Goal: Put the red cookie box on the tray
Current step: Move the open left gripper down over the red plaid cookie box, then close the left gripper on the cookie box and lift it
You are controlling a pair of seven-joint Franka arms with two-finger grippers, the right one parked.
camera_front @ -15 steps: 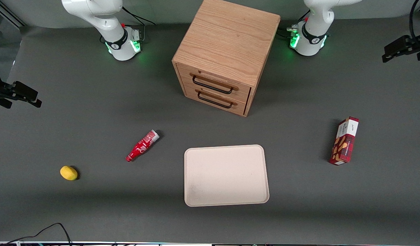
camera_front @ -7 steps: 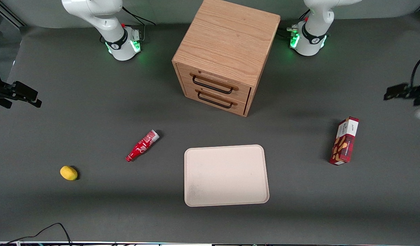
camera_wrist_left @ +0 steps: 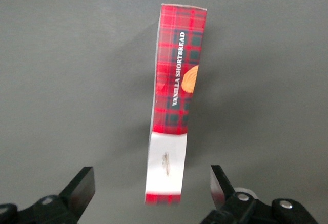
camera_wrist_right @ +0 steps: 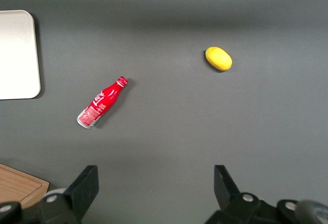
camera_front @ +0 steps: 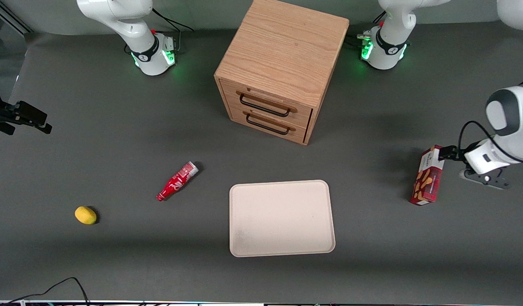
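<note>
The red cookie box (camera_front: 429, 177), dark red plaid with pictured cookies and a white panel, stands on a long narrow edge on the grey table toward the working arm's end. Seen from the left wrist, the red cookie box (camera_wrist_left: 174, 101) shows its narrow plaid side and white end. My left gripper (camera_front: 450, 153) hovers at the box's white end, the end farther from the front camera. In the left wrist view, the left gripper (camera_wrist_left: 152, 183) is open, one finger on each side of that end, not touching it. The beige tray (camera_front: 282, 219) lies bare mid-table, well apart from the box.
A wooden two-drawer cabinet (camera_front: 282, 68) stands farther from the front camera than the tray. A small red bottle (camera_front: 177, 181) and a yellow lemon (camera_front: 85, 215) lie toward the parked arm's end. A black cable (camera_front: 57, 287) runs along the table's near edge.
The left arm has swung in from the working arm's end and come down to the box's white end. The box, tray and other objects have not moved.
</note>
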